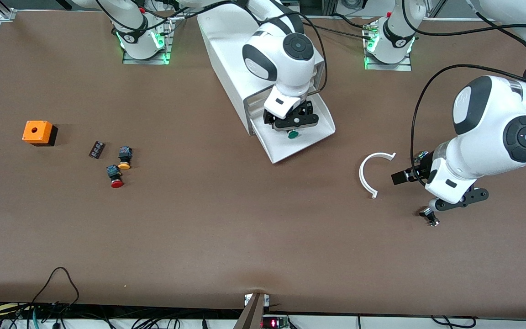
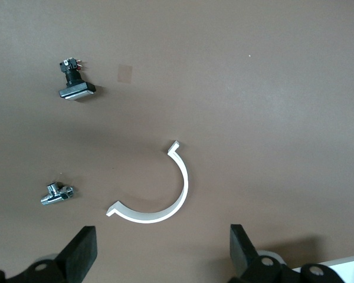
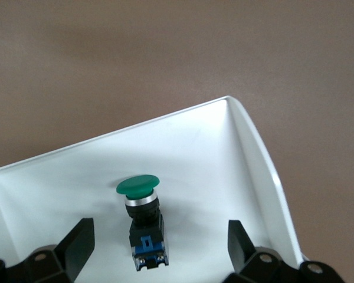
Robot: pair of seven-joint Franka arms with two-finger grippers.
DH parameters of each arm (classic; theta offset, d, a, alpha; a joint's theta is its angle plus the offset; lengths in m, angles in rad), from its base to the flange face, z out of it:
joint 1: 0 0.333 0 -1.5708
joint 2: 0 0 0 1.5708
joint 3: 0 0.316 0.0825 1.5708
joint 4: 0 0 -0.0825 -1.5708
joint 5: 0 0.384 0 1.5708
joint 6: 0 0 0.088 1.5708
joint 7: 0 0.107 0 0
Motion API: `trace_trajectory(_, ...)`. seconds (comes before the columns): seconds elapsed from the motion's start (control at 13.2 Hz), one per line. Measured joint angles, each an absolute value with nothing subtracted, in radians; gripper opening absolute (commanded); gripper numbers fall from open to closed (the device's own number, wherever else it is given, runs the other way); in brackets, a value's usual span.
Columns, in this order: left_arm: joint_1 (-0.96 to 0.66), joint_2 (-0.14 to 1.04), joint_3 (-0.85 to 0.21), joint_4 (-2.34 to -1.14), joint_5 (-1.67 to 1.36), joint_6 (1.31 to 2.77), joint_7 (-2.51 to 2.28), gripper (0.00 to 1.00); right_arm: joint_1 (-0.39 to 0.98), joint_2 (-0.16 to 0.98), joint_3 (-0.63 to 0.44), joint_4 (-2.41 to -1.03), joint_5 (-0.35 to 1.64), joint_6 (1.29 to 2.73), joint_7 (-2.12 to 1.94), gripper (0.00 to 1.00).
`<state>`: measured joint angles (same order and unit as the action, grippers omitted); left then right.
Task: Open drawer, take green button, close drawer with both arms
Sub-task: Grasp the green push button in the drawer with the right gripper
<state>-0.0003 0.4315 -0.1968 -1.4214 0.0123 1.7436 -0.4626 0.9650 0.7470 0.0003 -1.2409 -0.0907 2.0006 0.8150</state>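
Note:
The white cabinet (image 1: pixel 226 50) stands between the arm bases with its bottom drawer (image 1: pixel 290 150) pulled out toward the front camera. The green-capped button (image 1: pixel 293 134) lies on its side in the drawer. My right gripper (image 1: pixel 295 124) hangs just over it, open and empty. In the right wrist view the button (image 3: pixel 143 218) lies between the spread fingers (image 3: pixel 76 247) of the right gripper (image 3: pixel 158 246), on the drawer floor (image 3: pixel 212 153). My left gripper (image 1: pixel 402 177) waits open and empty over the table beside a white C-shaped ring (image 1: pixel 369 176), which also shows in the left wrist view (image 2: pixel 165 206) ahead of the left gripper (image 2: pixel 163 253).
Toward the right arm's end lie an orange box (image 1: pixel 39 132), a small black part (image 1: pixel 97 149), a yellow-capped button (image 1: pixel 124 159) and a red-capped button (image 1: pixel 115 176). Near the ring lie a small black switch (image 1: pixel 429 217) (image 2: pixel 74 82) and a metal fitting (image 2: pixel 57 193).

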Motion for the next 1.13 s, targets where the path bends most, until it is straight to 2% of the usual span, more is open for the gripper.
trace_trajectory(0.3,0.000,0.431,-0.197,-1.421,0.013,1.743,-0.463,0.99,0.996,0.804,0.000,-1.240,-0.126,2.047,0.845,0.97)
trace_trajectory(0.45,0.001,0.431,-0.196,-1.421,0.013,1.743,-0.464,0.99,1.002,0.821,-0.001,-1.240,-0.133,2.057,0.852,0.83)
trace_trajectory(0.53,0.001,0.431,-0.196,-1.421,0.013,1.743,-0.464,0.99,1.003,0.825,-0.001,-1.240,-0.135,2.057,0.853,0.71)
trace_trajectory(0.83,0.002,0.431,-0.196,-1.421,0.013,1.743,-0.464,0.99,1.008,0.829,-0.001,-1.242,-0.161,2.057,0.858,0.01)
trace_trajectory(1.13,0.003,0.431,-0.196,-1.421,0.013,1.743,-0.464,0.99,1.008,0.822,-0.008,-1.236,-0.161,2.058,0.857,0.00)
